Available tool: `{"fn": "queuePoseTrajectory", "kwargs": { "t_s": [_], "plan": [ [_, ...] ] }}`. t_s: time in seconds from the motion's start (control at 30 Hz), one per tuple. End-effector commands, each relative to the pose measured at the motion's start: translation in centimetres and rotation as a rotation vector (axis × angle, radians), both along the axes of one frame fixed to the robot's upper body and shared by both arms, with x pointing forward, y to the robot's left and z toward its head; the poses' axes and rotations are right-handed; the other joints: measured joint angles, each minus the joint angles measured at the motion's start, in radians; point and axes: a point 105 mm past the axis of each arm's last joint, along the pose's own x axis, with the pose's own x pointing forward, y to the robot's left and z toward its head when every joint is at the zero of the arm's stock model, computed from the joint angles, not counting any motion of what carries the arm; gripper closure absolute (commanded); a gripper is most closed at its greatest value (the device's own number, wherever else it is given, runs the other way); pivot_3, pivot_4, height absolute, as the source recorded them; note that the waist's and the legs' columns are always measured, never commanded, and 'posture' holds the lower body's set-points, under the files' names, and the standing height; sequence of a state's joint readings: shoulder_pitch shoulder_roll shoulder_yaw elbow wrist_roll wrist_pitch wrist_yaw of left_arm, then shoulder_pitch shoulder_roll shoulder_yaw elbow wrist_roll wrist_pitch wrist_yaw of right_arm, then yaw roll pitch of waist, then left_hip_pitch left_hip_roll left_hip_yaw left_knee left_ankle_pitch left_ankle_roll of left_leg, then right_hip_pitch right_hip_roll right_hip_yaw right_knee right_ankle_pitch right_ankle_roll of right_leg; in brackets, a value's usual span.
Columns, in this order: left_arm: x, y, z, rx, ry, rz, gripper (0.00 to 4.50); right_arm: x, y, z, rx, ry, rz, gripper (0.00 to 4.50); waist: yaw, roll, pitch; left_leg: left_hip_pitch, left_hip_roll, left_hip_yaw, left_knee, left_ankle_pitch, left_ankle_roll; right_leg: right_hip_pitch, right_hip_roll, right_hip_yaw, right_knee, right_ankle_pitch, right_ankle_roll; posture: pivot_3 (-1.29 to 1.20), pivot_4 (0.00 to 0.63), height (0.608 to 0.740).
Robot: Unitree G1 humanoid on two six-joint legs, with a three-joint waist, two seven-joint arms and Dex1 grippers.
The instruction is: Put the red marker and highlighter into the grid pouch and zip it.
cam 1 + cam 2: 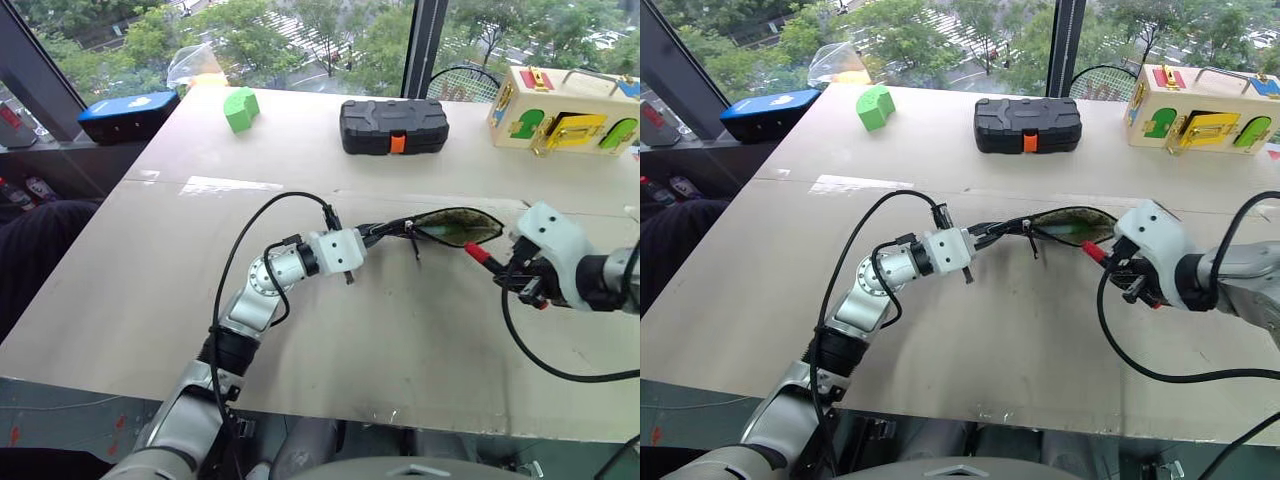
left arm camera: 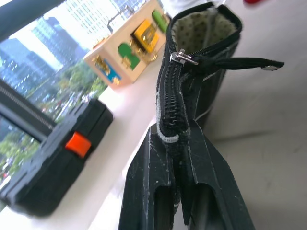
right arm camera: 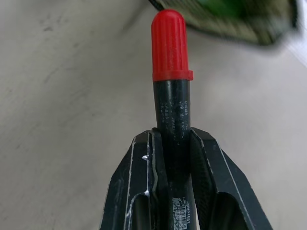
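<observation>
The grid pouch hangs just above the table's middle with its mouth gaping toward the right, showing tan speckled lining. My left gripper is shut on the pouch's zipped end, and the zipper pull sits partway along. A light-green shape inside the mouth looks like the highlighter. My right gripper is shut on the red marker's black barrel. The marker's red cap points at the pouch's mouth from a short way off, not touching it.
A black hard case with an orange latch lies at the back centre. A green arched block is back left, a wooden latch box back right, and a blue case sits off the table's left corner.
</observation>
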State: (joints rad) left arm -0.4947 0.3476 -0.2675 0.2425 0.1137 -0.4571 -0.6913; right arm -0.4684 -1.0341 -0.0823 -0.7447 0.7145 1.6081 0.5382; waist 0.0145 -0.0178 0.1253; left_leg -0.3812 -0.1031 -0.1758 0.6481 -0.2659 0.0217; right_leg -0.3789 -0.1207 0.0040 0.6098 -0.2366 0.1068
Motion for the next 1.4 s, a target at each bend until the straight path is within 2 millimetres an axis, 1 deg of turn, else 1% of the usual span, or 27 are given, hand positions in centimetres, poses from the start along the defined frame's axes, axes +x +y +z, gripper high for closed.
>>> {"fn": "queuePoseTrajectory", "kwargs": {
  "t_s": [0.03,0.17,0.3,0.4,0.57,0.7,0.77,0.8,0.87,0.9,0.93,1.0,1.07,1.13,1.17,1.27,1.4],
  "plan": [
    [-0.6,-0.4,1.1,-0.024,-0.050,-0.043,4.50,0.8,0.3,0.7,-0.046,-0.043,0.000,4.34,0.000,0.000,0.000,0.000,0.000,0.000,0.000,0.000,0.000,0.000,0.000,0.000,0.000,0.000,0.000,0.00,0.150,0.740],
    [-1.0,-0.6,0.7,0.005,-0.063,-0.067,4.50,1.4,0.5,1.6,-0.077,-0.066,0.013,4.34,0.002,0.000,0.000,0.000,0.000,-0.001,0.000,0.000,0.000,0.000,0.000,-0.001,0.000,0.000,0.000,0.00,0.150,0.740],
    [-1.2,-0.8,0.4,0.027,-0.071,-0.081,4.50,1.5,0.3,2.6,-0.180,-0.090,0.037,4.34,0.002,0.001,0.001,0.000,0.000,-0.001,0.000,0.000,0.000,0.000,0.000,-0.001,0.000,0.000,0.000,0.00,0.150,0.740],
    [-1.4,-1.1,0.3,0.030,-0.073,-0.090,4.50,2.0,0.5,3.0,-0.264,-0.121,0.069,4.34,0.001,0.001,0.001,0.000,0.000,-0.001,-0.001,0.000,0.000,-0.001,0.000,-0.001,-0.001,0.000,0.000,0.00,0.150,0.740],
    [-1.5,-1.8,0.2,0.038,-0.077,-0.111,4.50,3.8,2.6,2.4,-0.375,-0.169,0.183,4.34,-0.002,0.001,0.001,0.000,0.000,0.000,-0.001,0.000,0.000,-0.001,0.000,-0.001,0.000,0.000,0.000,0.00,0.150,0.740],
    [-1.3,-2.0,0.2,0.041,-0.085,-0.116,4.50,4.9,4.4,1.7,-0.420,-0.188,0.295,4.34,-0.001,0.001,0.001,0.000,0.000,0.000,-0.001,0.000,0.000,-0.002,0.001,0.000,0.000,0.000,0.000,0.00,0.150,0.740],
    [-1.2,-1.9,0.3,0.032,-0.081,-0.110,4.50,5.1,4.7,1.6,-0.425,-0.195,0.329,3.31,0.003,0.001,0.001,-0.001,0.000,-0.001,-0.001,0.000,0.000,-0.003,0.001,-0.001,0.000,0.000,0.000,0.00,0.150,0.740],
    [-1.1,-1.9,0.3,0.028,-0.079,-0.107,4.50,5.2,4.7,1.7,-0.420,-0.200,0.330,2.97,0.003,0.001,0.001,-0.001,0.000,-0.001,-0.001,0.000,0.000,-0.003,0.001,-0.001,-0.001,0.000,0.000,0.00,0.150,0.740],
    [-0.9,-1.6,0.2,0.027,-0.069,-0.094,4.50,5.2,4.8,2.5,-0.366,-0.219,0.315,2.06,0.001,0.001,0.001,-0.001,0.000,-0.001,0.000,0.000,0.000,-0.003,0.000,-0.001,-0.001,0.000,0.000,0.00,0.150,0.740],
    [-0.7,-1.4,0.1,0.026,-0.062,-0.085,4.50,5.0,4.8,3.0,-0.327,-0.208,0.303,1.51,0.001,0.001,0.001,-0.001,0.000,-0.001,0.000,0.000,0.000,-0.003,0.000,-0.001,-0.001,0.000,0.000,0.00,0.150,0.740],
    [-0.6,-1.2,0.1,0.025,-0.057,-0.077,4.50,4.7,4.6,3.3,-0.289,-0.194,0.290,1.51,0.001,0.001,0.001,-0.001,0.000,-0.001,0.000,0.000,0.000,-0.003,0.000,-0.001,-0.001,0.000,0.000,0.00,0.150,0.740],
    [-0.3,-0.9,0.1,0.023,-0.050,-0.058,4.50,4.0,4.2,4.8,-0.143,-0.164,0.233,1.51,0.001,0.001,0.000,-0.001,0.000,-0.001,-0.001,0.000,0.000,-0.003,0.000,-0.001,0.000,0.000,0.000,0.00,0.150,0.740],
    [-0.1,-0.7,0.2,0.019,-0.045,-0.047,4.50,2.7,4.0,5.8,0.025,-0.120,0.205,1.51,0.002,-0.001,0.000,-0.001,0.000,-0.001,0.000,0.000,0.000,-0.002,0.000,-0.001,0.000,0.000,0.000,0.00,0.150,0.740],
    [0.1,-0.6,0.3,0.019,-0.044,-0.043,4.50,1.2,4.1,6.1,0.197,-0.079,0.228,1.51,0.004,-0.002,-0.001,-0.001,0.000,-0.002,0.000,0.000,0.000,-0.002,0.001,-0.001,0.000,0.000,0.000,0.00,0.150,0.740],
    [0.1,-0.6,0.4,0.020,-0.044,-0.042,4.50,0.7,4.3,5.7,0.253,-0.066,0.239,1.51,0.006,-0.004,-0.002,-0.001,0.000,-0.002,-0.001,0.000,0.000,-0.002,0.000,-0.001,0.000,0.000,0.000,0.00,0.150,0.740],
    [0.3,-0.4,0.5,0.022,-0.043,-0.041,4.50,-0.1,4.9,4.6,0.340,-0.054,0.242,1.51,0.004,-0.003,-0.002,-0.001,0.000,-0.003,0.000,0.000,0.000,0.000,-0.001,-0.002,0.000,0.000,0.000,0.00,0.150,0.740],
    [0.3,-0.4,0.6,0.033,-0.049,-0.050,4.50,-0.9,7.2,1.6,0.446,-0.025,0.218,1.51,0.000,-0.004,-0.002,0.000,0.000,-0.003,0.000,0.000,0.000,0.000,-0.001,-0.001,0.001,0.000,0.000,0.00,0.150,0.740]
  ]
}}
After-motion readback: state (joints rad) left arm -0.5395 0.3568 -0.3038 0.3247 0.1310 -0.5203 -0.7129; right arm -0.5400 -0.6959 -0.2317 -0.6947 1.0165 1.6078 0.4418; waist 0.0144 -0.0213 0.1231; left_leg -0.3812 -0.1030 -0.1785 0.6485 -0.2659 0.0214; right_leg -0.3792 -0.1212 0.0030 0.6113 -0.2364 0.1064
